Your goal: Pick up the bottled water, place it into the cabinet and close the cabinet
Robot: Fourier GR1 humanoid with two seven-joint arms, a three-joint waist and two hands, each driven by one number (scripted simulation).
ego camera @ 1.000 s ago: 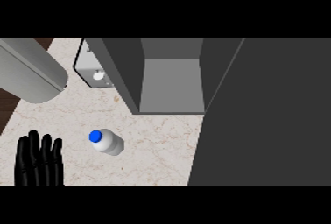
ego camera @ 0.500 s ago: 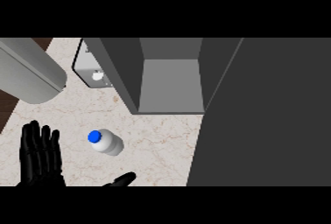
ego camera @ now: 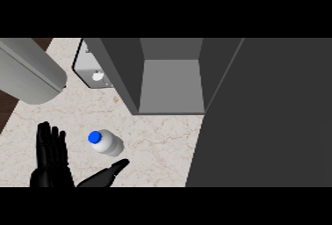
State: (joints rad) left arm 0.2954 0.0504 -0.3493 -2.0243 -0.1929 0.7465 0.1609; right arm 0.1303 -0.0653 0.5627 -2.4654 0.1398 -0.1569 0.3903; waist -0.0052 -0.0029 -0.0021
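- Bottled water (ego camera: 107, 144) stands upright on the marble counter (ego camera: 156, 145), just to the right of my fingers (ego camera: 50, 140) and just beyond the tip of my thumb (ego camera: 113, 169). It touches neither.
- Its blue cap (ego camera: 95, 137) faces up at me, on the side of the bottle nearest my fingers; the pale body shows below and to the right of it.
- My left hand (ego camera: 55, 173) comes in from the lower edge. The fingers are straight and slightly apart, pointing away from me, and the thumb is splayed wide to the right. It holds nothing.
- The cabinet (ego camera: 170, 83) sits farther out than my hand and to its right, well apart from it. It is open, with its grey inside in plain sight.
- The cabinet door (ego camera: 266, 118), a broad dark panel, is swung open far to the right of my hand and reaches down to the lower edge.
- A thick grey cylinder (ego camera: 29, 72) lies slanted beyond my fingertips, off to their left.
- A small grey plate with a white knob (ego camera: 97, 77) sits beyond the bottle, beside the cabinet's left wall; I cannot tell what it is.
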